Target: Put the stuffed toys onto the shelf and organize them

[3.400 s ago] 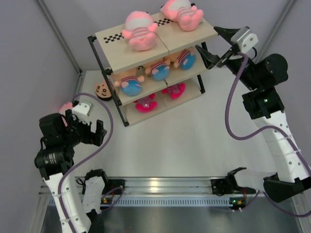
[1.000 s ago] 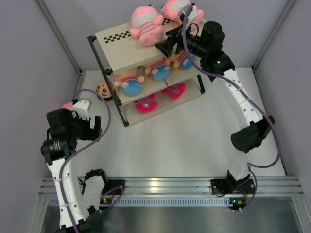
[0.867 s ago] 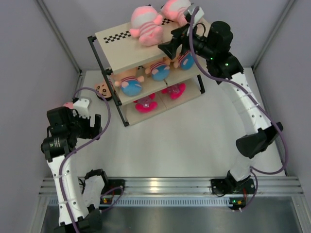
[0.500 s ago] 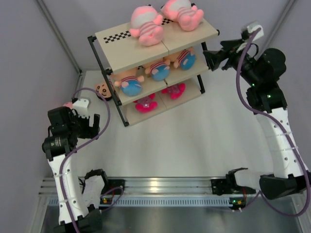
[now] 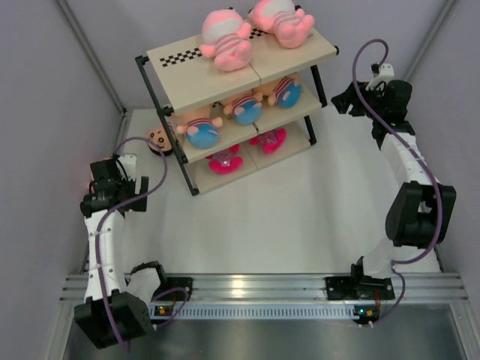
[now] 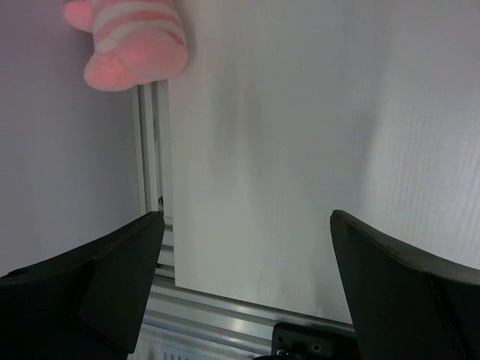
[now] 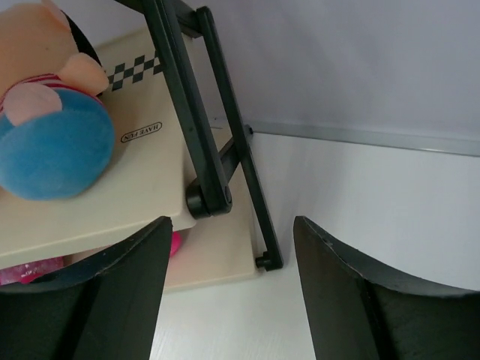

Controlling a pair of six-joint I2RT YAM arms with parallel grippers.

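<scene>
**Desk:** What are we looking at?

**Operator:** I am pulling the right tool (image 5: 346, 99) clear of the shelf (image 5: 180, 58). A second ago it was reaching over the top board, against the left pink toy (image 5: 223, 41). Now it is hanging just right of the frame, jaws partly open and carrying nothing. That toy is lying farther right than it was, close against the second pink toy (image 5: 279, 16) at the far right end of the checkered board.

**Desk:** And the other tiers?

**Operator:** The boy dolls (image 5: 245, 107) are sitting in a row on the middle board, and the bright pink toys (image 5: 223, 159) are lying on the bottom one. Two strays are waiting. A stray doll (image 5: 157, 139) is showing its face on the bench (image 5: 300, 217) just left of the shelf. A striped pink toy (image 6: 131, 41) is lying against the left wall (image 6: 60, 187).

**Desk:** What is the left arm doing?

**Operator:** I am stretching it out toward that wall. The left tool (image 6: 244, 217) is gaping and empty, with the striped toy ahead and off to its left, not yet between the fingers.

**Desk:** What does this mean for the job?

**Operator:** I am reading the top board as tidied. The two strays are looking like the work remaining, and the left arm is sitting nearest both.
</scene>
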